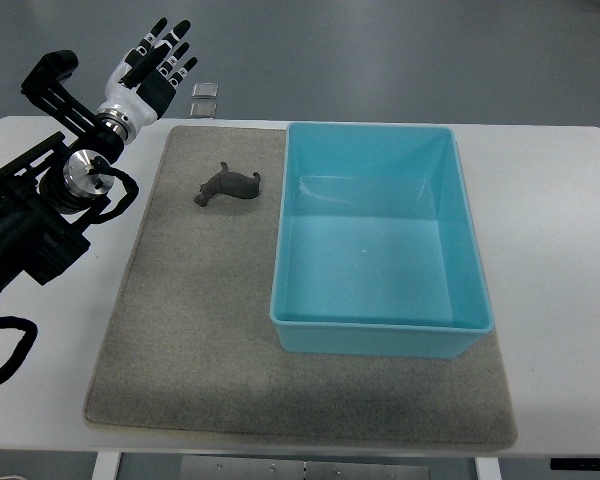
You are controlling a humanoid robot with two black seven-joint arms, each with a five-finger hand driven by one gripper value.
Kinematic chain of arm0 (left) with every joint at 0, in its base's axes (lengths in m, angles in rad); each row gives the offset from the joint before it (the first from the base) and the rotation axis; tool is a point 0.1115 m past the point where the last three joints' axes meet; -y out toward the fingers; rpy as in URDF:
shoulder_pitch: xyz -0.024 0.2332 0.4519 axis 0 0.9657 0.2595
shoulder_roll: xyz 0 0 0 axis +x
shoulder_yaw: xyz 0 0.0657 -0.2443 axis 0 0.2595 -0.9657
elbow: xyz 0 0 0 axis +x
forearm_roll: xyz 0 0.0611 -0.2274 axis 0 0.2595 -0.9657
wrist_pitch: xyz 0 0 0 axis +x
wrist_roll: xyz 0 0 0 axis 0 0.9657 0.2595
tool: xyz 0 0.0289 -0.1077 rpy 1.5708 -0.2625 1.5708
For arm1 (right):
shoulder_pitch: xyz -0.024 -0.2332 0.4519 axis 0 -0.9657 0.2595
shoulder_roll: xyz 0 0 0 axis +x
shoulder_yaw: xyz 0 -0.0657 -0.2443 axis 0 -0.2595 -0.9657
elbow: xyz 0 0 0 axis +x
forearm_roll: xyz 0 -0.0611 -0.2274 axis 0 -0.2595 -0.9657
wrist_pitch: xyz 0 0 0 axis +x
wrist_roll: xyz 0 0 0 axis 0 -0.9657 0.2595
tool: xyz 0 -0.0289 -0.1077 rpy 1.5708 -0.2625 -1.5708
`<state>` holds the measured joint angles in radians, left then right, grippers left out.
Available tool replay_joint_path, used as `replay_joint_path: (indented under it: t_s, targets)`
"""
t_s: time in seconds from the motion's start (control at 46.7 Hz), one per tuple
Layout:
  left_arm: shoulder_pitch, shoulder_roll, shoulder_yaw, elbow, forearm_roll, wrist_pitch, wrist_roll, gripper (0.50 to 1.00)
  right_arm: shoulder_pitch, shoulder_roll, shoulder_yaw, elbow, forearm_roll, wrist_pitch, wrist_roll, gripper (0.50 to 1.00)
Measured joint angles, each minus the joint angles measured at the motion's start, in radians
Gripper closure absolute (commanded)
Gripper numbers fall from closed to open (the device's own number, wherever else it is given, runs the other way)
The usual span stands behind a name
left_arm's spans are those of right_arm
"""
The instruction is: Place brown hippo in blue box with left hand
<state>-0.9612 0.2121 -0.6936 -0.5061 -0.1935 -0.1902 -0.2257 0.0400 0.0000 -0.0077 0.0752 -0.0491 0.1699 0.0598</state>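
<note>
The counter point(560, 250) carries a mat point(190, 340) that covers most of its middle. The box point(380, 335) sits on the right part of the mat, open side up, with nothing inside. The hippo point(227, 187) lies on the mat just beside the box, at 8 o'clock from the box's far left corner, apart from its wall. The left hand point(158, 62) is at 11 o'clock from the hippo, beyond the far left corner of the mat, well apart from the hippo. Two small objects point(204, 98) lie past the counter's far edge, at 3 o'clock from the hand.
</note>
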Motion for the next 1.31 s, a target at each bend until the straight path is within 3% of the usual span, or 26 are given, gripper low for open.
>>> replay_joint_path:
  t_s: [1.306]
  targets:
    - [-0.005, 0.001, 0.011, -0.013, 0.024, 0.006, 0.0, 0.501, 0.0, 0.0, 0.0, 0.0, 0.0, 0.0, 0.0, 0.564]
